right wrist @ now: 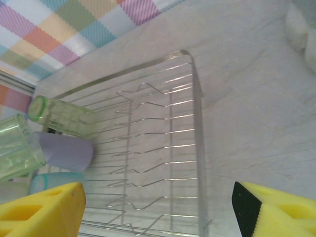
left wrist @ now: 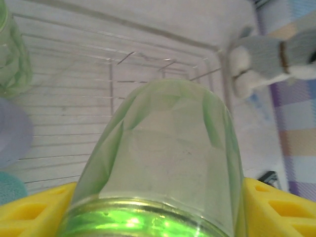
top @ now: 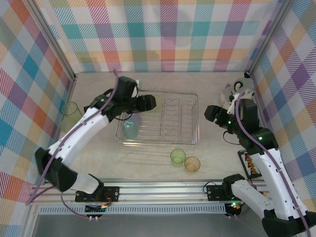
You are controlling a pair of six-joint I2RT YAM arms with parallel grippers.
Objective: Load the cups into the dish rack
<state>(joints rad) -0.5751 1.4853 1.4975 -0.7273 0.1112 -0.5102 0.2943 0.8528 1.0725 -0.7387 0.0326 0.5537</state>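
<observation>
Noted cut off by the bottom edge in the left wrist view: lower end of the translucent green plastic tumbler (left wrist: 163, 158), its nearest rim blurred, and likewise the yellow pads (left wrist: 34, 210) of the left gripper (left wrist: 160, 197). Sliced by the left edge and out of focus: lavender plastic cup (left wrist: 12, 131) and teal plastic cup (left wrist: 7, 190). Blurred beyond identification: grey-and-white soft object (left wrist: 266, 54).

Cropped at the bottom in the right wrist view: yellow pads (right wrist: 39, 210) of the right gripper (right wrist: 159, 197) and the near end of the silver wire dish rack (right wrist: 197, 148) — teal cup half hidden behind one pad.

Largely covered from above by the left gripper: green tumbler.
</observation>
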